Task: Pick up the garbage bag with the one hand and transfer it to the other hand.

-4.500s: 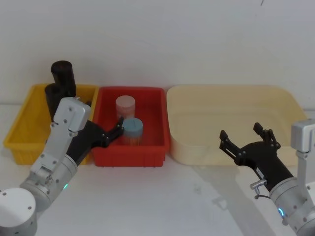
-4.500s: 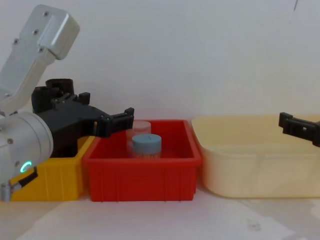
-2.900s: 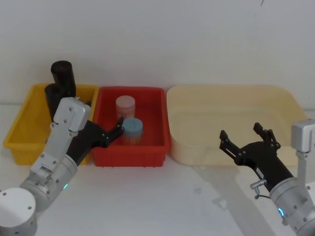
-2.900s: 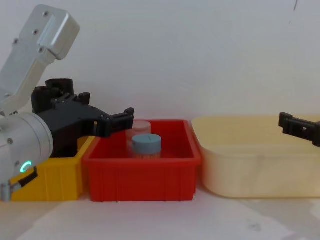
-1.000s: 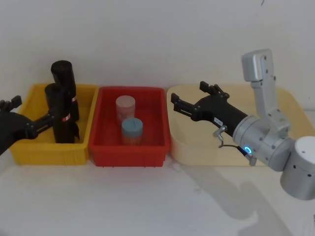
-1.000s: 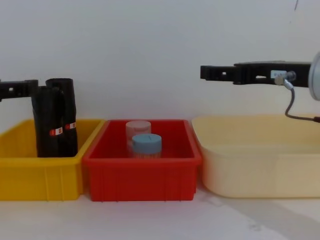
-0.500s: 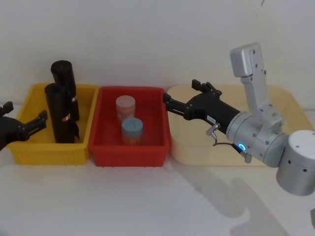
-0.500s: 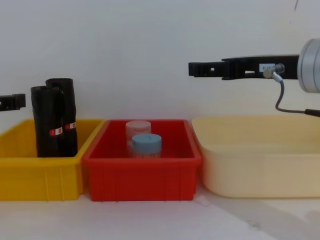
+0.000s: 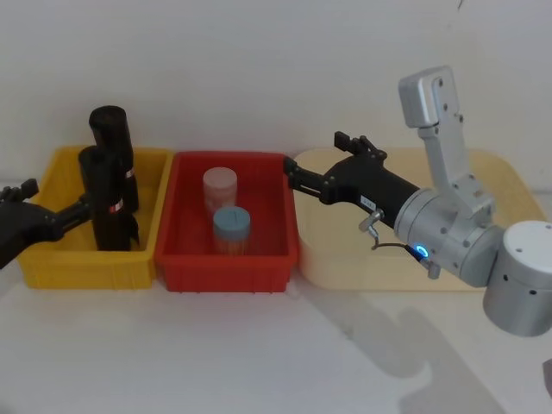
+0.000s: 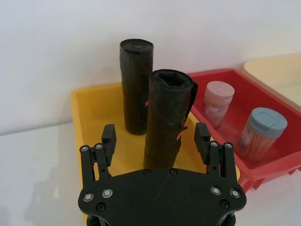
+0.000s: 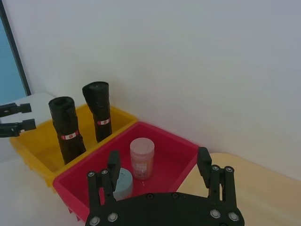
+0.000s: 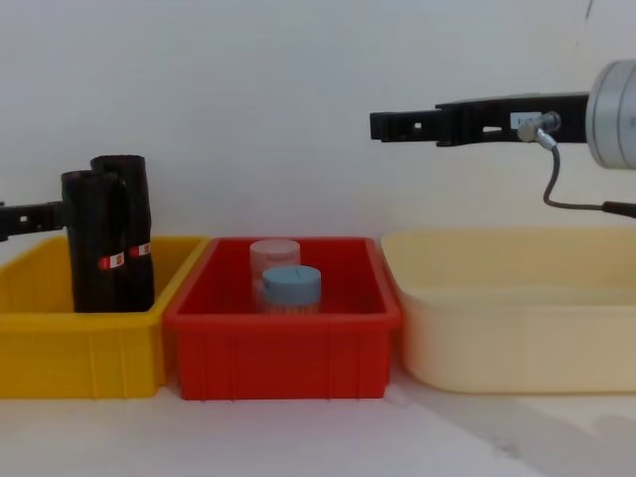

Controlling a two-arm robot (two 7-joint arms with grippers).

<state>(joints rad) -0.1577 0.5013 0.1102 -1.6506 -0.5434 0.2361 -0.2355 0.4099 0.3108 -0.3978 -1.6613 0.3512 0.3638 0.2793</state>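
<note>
The left gripper (image 10: pixel 155 134) had fingers wide around the nearer bag (image 10: pixel 165 120), seemingly not touching. The right gripper (image 9: pixel 314 157) hung above the cream tub's left edge, fingers spread.

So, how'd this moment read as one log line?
left claw: open, at front garbage bag roll in yellow bin | right claw: open, raised above cream tub edge | bag: not grasped

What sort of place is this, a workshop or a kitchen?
Probably a robot test bench in a lab: the left gripper and right gripper hover over a plain white table, with a yellow bin, red bin and cream tub lined along a bare wall.
</note>
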